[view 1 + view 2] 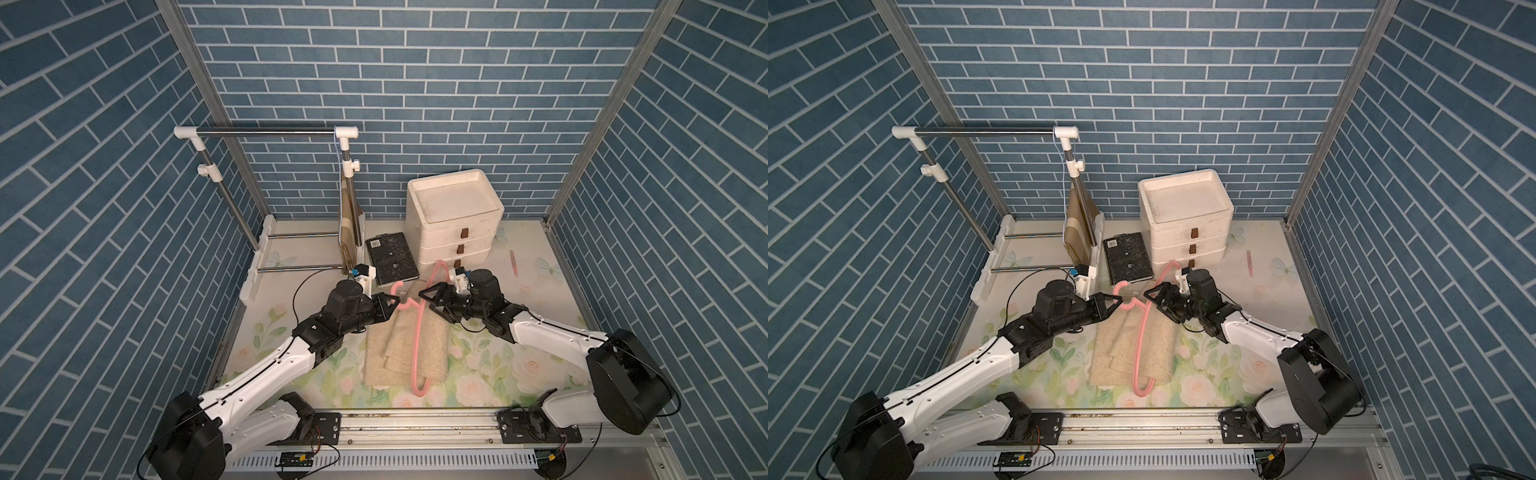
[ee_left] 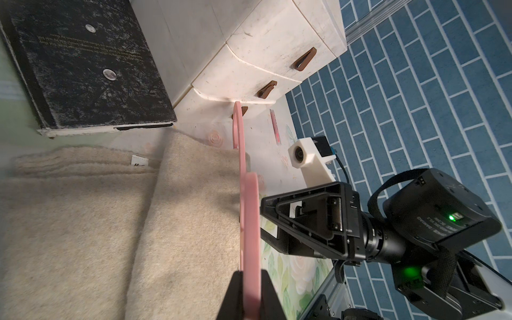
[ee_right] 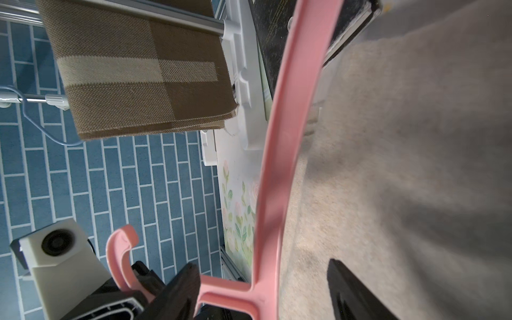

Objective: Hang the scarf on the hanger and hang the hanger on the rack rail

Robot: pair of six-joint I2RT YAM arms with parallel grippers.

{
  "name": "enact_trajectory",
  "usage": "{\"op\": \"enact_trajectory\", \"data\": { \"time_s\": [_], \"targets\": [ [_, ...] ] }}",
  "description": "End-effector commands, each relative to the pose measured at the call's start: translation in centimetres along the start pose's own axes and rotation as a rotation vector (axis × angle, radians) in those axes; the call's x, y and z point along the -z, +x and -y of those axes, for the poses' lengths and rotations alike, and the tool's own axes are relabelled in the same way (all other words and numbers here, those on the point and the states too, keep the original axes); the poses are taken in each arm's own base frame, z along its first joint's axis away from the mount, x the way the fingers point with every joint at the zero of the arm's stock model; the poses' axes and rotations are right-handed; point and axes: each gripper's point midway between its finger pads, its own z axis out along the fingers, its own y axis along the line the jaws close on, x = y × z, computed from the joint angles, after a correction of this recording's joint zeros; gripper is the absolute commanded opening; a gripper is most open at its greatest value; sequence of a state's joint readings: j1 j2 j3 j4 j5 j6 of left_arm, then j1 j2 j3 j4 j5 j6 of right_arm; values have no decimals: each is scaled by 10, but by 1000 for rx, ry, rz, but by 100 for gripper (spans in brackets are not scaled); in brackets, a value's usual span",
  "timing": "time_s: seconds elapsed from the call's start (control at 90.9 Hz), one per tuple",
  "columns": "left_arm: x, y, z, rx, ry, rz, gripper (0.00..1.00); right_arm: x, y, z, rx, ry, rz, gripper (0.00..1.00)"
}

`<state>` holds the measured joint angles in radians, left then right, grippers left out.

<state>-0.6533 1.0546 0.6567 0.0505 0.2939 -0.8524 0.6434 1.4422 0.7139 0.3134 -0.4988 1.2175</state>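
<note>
**A:** What has the left pincer (image 1: 394, 301) got?

**B:** It's clenched on the thin pink plastic hanger (image 1: 417, 340), at the neck by the hook. The hanger looks light and stiff, so the neck is a sound hold.

**A:** And the folded beige woolly scarf (image 1: 386, 353)?

**B:** It lies flat on the floral bench (image 1: 478, 374), with the hanger across it. It's likely soft and limp, so take an end fold.

**A:** The right pincer (image 1: 426, 302)?

**B:** Released, jaws astride the hanger. The folds hide whether the scarf threads the frame.
</note>
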Motion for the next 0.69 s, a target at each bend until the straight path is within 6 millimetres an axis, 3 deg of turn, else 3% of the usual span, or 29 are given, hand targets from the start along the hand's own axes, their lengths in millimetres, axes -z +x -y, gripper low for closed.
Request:
{"op": "enact_trajectory", "data": {
  "time_s": [0.0,0.231,0.44,0.539,0.682],
  "targets": [
    [1,-5,14,-30,53,18,0,-11,-7,-16,-5,-41,18,71],
    [0,-13,21,-40,78,44,0,-23,5,-5,-14,-17,-31,52],
    [1,-16,26,-77,81,49,4,-21,9,3,-15,0,-38,21],
    [6,-21,25,-100,58,67,14,-18,12,7,-14,12,-40,12],
    [18,-29,11,-90,-14,92,43,-12,13,11,-9,12,-32,7]
  ]
}}
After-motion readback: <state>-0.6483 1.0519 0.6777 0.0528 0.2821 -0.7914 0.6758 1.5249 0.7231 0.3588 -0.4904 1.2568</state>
